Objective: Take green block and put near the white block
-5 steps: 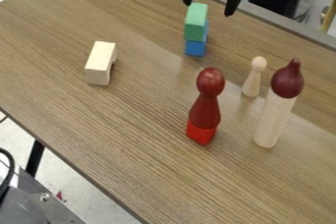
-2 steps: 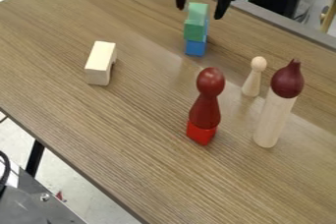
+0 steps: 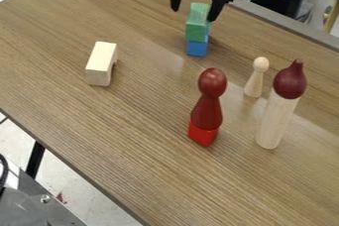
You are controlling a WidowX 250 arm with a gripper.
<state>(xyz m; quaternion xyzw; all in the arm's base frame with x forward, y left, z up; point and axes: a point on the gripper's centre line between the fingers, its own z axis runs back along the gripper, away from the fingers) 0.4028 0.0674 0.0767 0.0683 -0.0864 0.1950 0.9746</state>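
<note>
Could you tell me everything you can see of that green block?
The green block is a single box-like piece with straight edges, probably painted wood, paler on top and deeper green on the end facing us. It sits on a blue block, towards the far side of the table. The open pincer hangs over it, one finger on each side; I can't tell whether the nearer finger touches it.

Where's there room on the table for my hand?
Bare table shows between the white block and red figure. It's crowded where the gripper hangs by the green block and blue block, and around the small peg.
</note>
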